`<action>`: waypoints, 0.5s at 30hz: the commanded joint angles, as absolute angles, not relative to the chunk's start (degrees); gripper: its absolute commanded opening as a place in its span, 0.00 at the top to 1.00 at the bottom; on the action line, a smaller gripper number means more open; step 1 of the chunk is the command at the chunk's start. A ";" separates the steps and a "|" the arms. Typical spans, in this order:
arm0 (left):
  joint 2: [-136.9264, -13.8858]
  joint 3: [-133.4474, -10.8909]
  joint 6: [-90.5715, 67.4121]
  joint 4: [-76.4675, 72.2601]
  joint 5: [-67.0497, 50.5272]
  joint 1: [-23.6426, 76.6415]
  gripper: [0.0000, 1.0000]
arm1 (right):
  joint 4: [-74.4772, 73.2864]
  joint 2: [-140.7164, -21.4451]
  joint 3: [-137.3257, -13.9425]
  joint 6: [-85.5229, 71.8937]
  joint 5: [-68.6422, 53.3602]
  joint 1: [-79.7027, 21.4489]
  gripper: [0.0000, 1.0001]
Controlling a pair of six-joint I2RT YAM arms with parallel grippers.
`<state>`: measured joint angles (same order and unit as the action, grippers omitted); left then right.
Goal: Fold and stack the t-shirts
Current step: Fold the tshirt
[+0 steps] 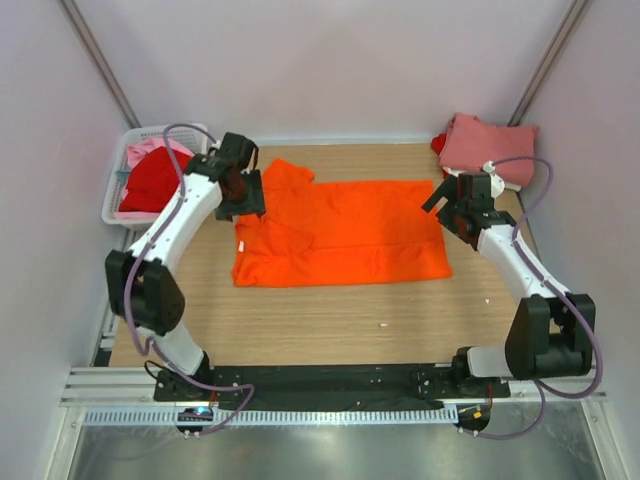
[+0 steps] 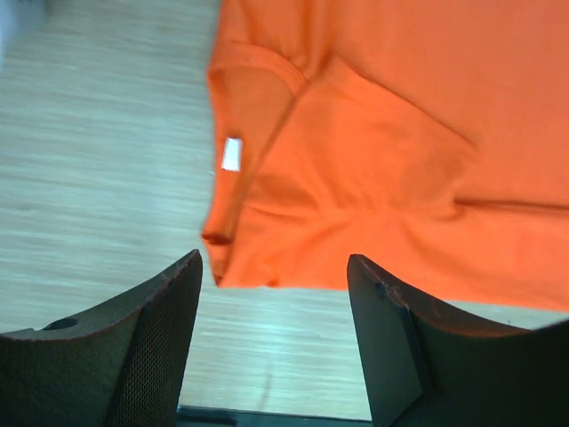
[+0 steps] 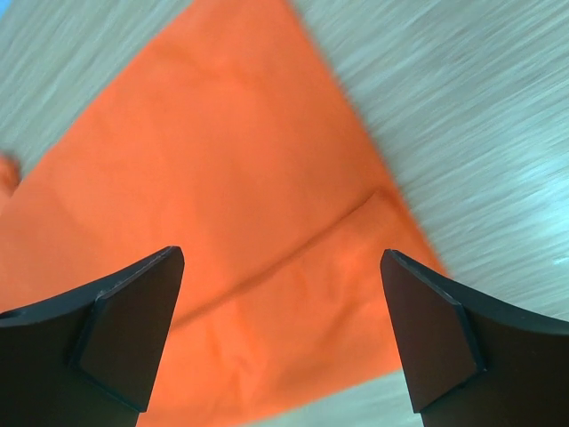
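A light wooden table (image 1: 330, 320) carries a white plastic mesh basket (image 1: 113, 190) at its far left corner; a black mounting plate (image 1: 330, 380) runs along the table's near edge, a white slotted strip (image 1: 330, 416) just outside it

A bright orange t-shirt (image 1: 340, 232) lies flat in the middle of the table, folded into a rough rectangle running left to right, its neck to the left with a small white label (image 2: 231, 154) showing. One sleeve (image 1: 288, 172) sticks out at its far left corner. A folded salmon-pink t-shirt (image 1: 487, 143) sits in the far right corner. A crumpled red t-shirt (image 1: 155, 182) and a pale pink one (image 1: 145, 152) fill the basket (image 1: 115, 215) at the left.
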<state>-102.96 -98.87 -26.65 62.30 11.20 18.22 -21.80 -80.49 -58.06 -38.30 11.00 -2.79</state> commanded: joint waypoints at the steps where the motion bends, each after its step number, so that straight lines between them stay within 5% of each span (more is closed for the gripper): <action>1: -96.16 -83.83 -32.15 49.07 3.79 19.86 0.33 | -17.33 -77.17 -51.52 -36.12 -6.17 -3.95 0.01; 15: -98.44 -59.79 -38.93 28.83 -5.10 21.09 0.38 | -14.24 -81.66 -39.57 -33.13 -6.68 -4.48 0.02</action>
